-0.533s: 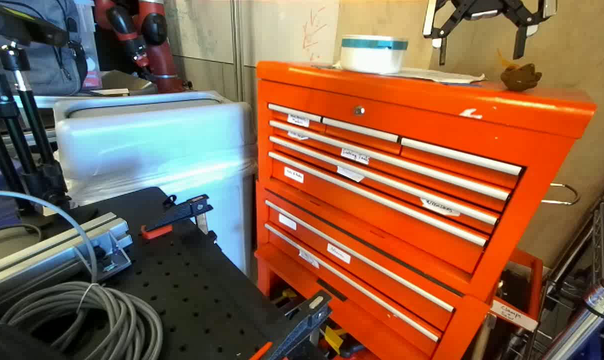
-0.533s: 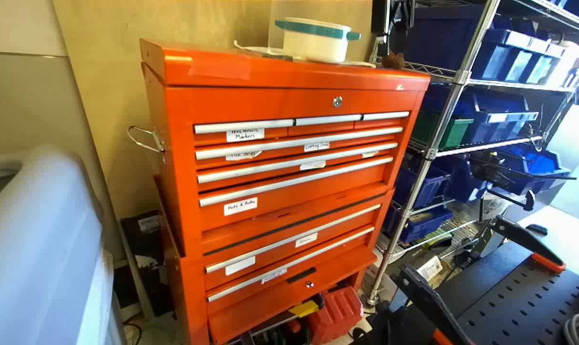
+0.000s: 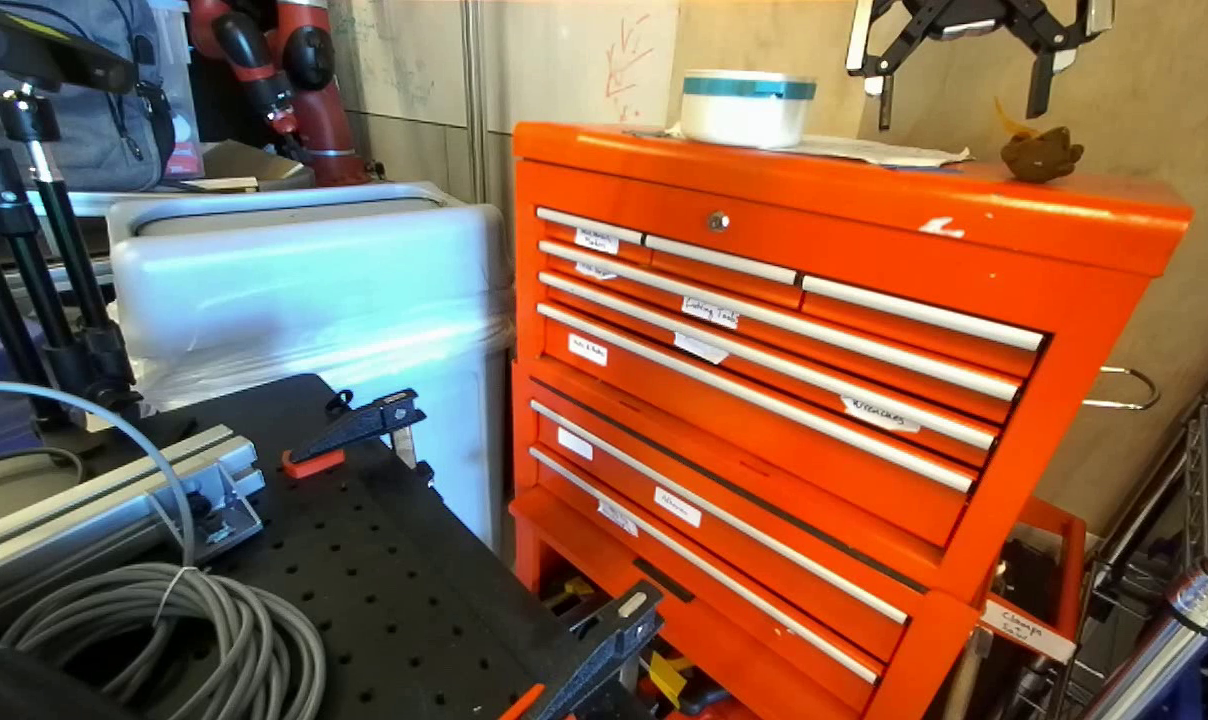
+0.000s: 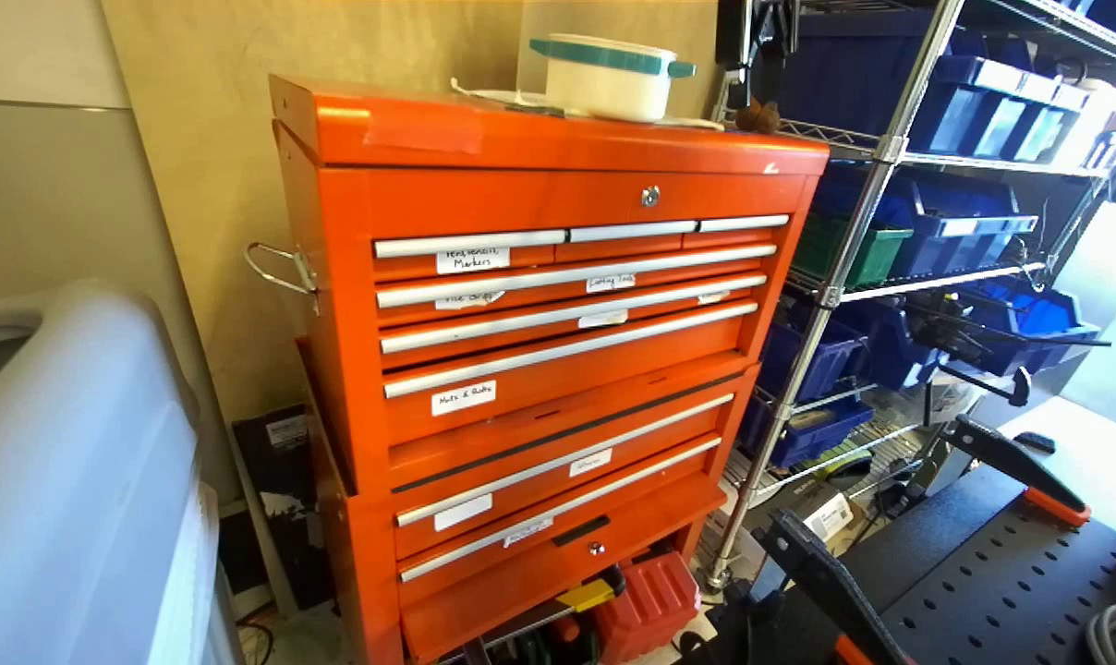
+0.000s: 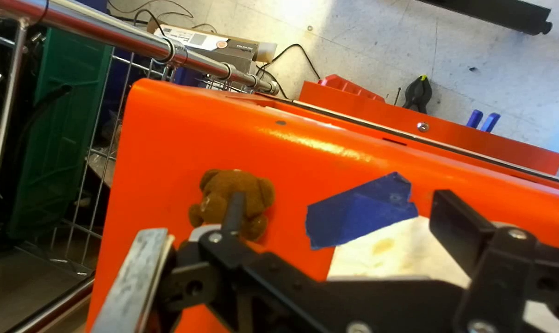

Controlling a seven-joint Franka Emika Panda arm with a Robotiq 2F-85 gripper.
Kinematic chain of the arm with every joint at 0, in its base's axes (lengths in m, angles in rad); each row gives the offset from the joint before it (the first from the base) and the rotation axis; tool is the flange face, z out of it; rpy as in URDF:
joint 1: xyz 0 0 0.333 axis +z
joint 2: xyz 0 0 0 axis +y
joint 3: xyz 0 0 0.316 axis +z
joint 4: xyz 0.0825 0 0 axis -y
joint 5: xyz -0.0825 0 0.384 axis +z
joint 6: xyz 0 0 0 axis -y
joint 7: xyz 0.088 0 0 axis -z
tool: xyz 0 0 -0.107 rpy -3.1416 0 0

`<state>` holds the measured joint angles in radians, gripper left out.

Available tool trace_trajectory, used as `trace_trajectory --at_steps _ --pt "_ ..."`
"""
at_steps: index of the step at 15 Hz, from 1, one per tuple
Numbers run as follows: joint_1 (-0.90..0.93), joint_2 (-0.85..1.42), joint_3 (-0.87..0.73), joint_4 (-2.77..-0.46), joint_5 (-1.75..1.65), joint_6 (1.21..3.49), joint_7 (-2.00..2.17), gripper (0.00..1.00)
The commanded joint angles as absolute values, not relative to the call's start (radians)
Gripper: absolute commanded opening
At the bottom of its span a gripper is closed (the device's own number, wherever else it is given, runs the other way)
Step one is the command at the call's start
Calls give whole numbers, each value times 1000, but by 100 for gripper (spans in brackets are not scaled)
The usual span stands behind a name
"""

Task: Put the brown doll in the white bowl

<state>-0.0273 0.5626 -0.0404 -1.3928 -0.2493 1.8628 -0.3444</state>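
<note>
The brown doll [image 3: 1042,155], a small brown plush bear, sits on the red-orange tool chest near one end of its top. It also shows in an exterior view [image 4: 758,117] and in the wrist view [image 5: 256,188], partly covered there by one finger. The white bowl [image 3: 744,122], with a blue-green band, stands on the chest top away from the doll; it also shows in an exterior view [image 4: 604,88] and is out of the wrist view. My gripper [image 3: 962,95] is wide open and empty above the chest. In the wrist view [image 5: 342,208] one finger overlaps the doll.
The red-orange tool chest [image 3: 824,165] bears a white paper [image 5: 395,254] with blue tape [image 5: 358,212], between bowl and doll. A wire shelf [image 4: 891,148] with blue bins stands beside the doll's end. A wall is behind the chest.
</note>
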Motion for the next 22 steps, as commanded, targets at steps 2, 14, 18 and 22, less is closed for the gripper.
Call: trace_trajectory --at_steps 2,14,18,22 --pt "-34 563 -31 -1390 -254 1859 -342 100" --pt "-29 568 -35 -1375 -259 1863 -323 100" --pt "-25 575 -38 -1317 -247 1865 -261 100" --pt "-21 594 -52 -1259 -261 1852 -205 100"
